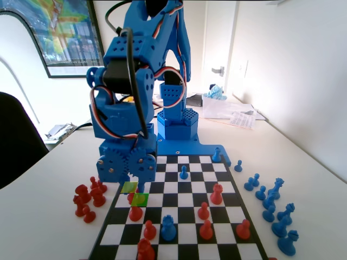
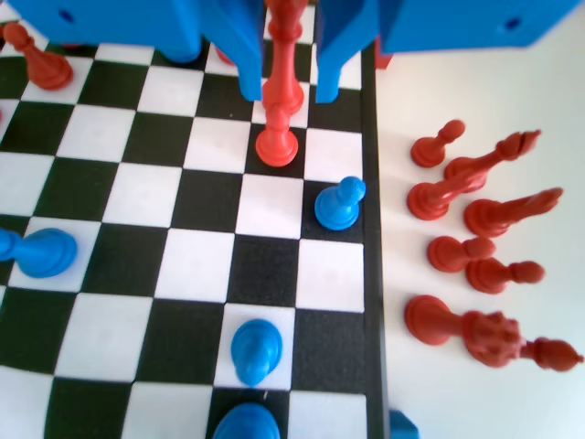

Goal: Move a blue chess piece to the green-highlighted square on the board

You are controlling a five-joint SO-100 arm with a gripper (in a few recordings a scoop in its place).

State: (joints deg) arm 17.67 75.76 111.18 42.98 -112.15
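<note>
The board (image 2: 196,265) is a flat, slightly glossy checker of black and white with a thin dark rim, and everything on it is smooth moulded plastic. In the wrist view the gripper (image 2: 291,94) hangs from the top edge as two blunt, square-cut blue jaws. They are spread apart on either side of a tall red piece (image 2: 280,110) with a slim stem and a flared foot. The left jaw sits right against the piece, while a sliver of board shows between it and the right jaw. I cannot see them pinching it. The blue chess piece (image 2: 340,203) stands upright just beside that red foot, one square diagonally nearer the camera. It is on a black square in the column along the board's right edge in this view. It is short, with a round ball head, a narrow neck and a flared base. In the fixed view the green-highlighted square (image 1: 142,200) glows translucent near the board's left side, just in front of the lowered gripper's tip. A paler yellow-green square (image 1: 129,187) touches its far-left corner. Red pieces off the board (image 2: 475,215) stand upright on the white table (image 2: 475,384).
</note>
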